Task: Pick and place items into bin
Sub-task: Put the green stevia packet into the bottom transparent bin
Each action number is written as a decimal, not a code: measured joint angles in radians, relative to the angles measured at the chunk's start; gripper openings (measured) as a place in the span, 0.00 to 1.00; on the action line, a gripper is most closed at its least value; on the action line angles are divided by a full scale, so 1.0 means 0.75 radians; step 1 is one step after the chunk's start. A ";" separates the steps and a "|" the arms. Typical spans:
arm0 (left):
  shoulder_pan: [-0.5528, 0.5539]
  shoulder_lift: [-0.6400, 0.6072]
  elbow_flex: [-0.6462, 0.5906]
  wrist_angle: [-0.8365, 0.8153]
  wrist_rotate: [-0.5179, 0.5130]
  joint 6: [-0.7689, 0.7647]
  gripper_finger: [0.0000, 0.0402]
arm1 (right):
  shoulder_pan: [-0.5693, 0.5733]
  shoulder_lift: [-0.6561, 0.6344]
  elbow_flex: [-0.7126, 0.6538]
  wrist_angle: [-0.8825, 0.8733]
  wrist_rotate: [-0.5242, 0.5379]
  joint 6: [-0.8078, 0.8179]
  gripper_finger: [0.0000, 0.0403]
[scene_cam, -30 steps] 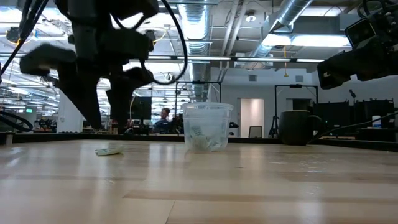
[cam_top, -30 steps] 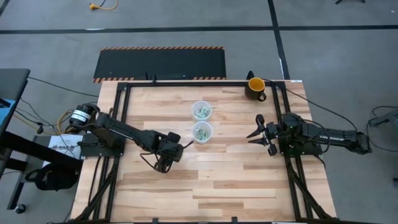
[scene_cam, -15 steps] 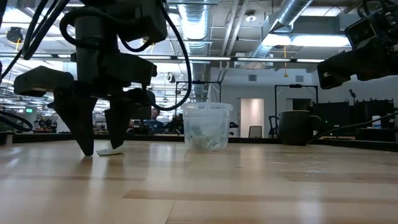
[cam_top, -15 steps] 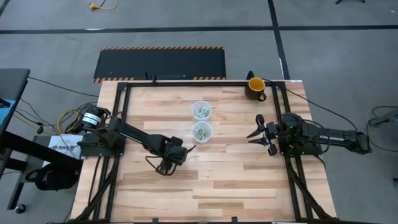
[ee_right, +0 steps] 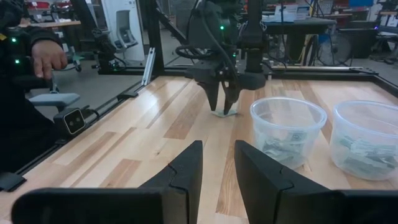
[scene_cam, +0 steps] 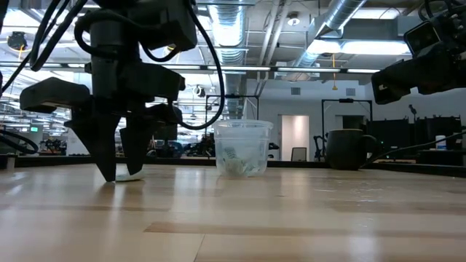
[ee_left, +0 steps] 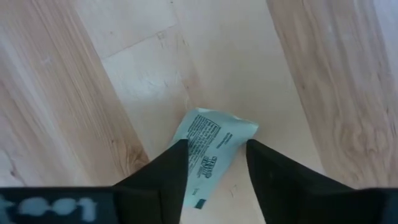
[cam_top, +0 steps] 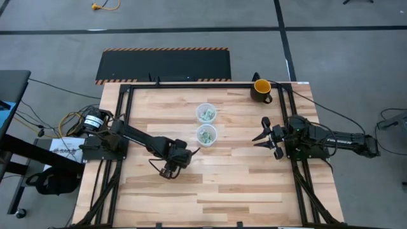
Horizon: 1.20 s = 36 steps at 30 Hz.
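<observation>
One small green-and-white packet (ee_left: 208, 144) lies flat on the wooden desk (cam_top: 241, 184), left of the middle. The left gripper (scene_cam: 119, 173) stands over it, one finger on each side, not squeezing yet. Two clear cups (cam_top: 206, 135) with more packets stand nearer the far edge. One dark mug (cam_top: 261, 90) sits at the far right corner. The right gripper (cam_top: 264, 138) waits partly open, empty, by the right edge.
</observation>
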 joint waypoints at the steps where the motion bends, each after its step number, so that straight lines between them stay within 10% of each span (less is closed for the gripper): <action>1: 0.000 0.000 0.000 0.000 0.000 0.000 0.37 | 0.000 0.000 0.000 0.000 0.000 0.000 0.22; 17: 0.000 0.002 0.043 -0.045 0.011 -0.010 0.13 | 0.000 0.000 0.000 0.000 0.000 0.000 0.22; 36: 0.009 0.000 0.482 -0.414 -0.128 0.076 0.00 | 0.000 0.000 0.000 0.000 0.000 0.000 0.22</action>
